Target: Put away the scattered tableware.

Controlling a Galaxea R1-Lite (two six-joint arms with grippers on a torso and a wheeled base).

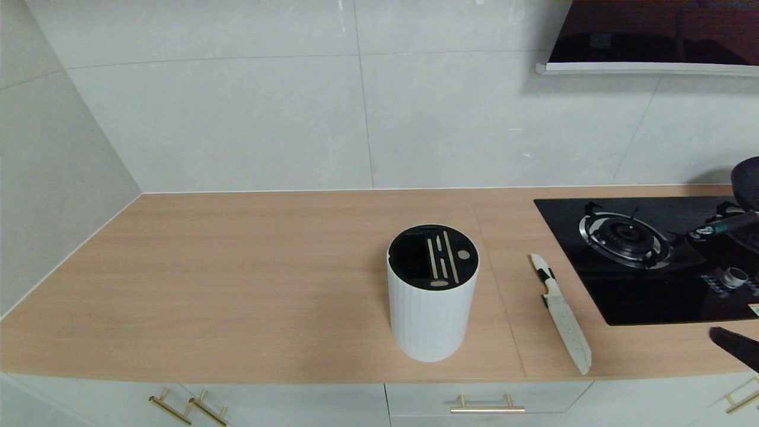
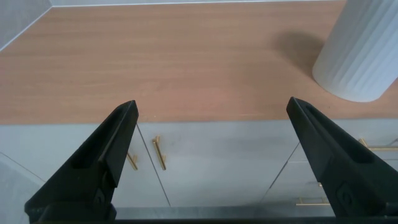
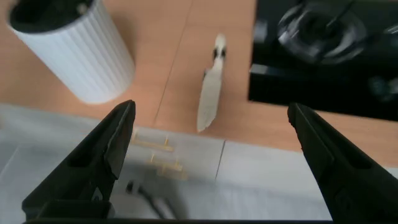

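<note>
A white ribbed knife holder [image 1: 433,290] with a black slotted top stands upright on the wooden counter [image 1: 237,284]. A pale speckled knife [image 1: 560,311] lies flat to its right, handle toward the wall, blade tip at the counter's front edge. My right gripper [image 3: 211,118] hangs open in front of the counter edge, above the cabinet fronts, with the knife [image 3: 210,93] and the holder [image 3: 71,50] beyond its fingers. My left gripper [image 2: 211,115] is open too, off the front edge, left of the holder [image 2: 360,53]. Neither holds anything.
A black gas hob [image 1: 652,255] with a burner fills the counter's right end, with a dark pan [image 1: 747,184] at its far right. A range hood [image 1: 652,35] hangs above. Drawers with brass handles [image 1: 486,408] sit below the counter. The counter's left half is bare wood.
</note>
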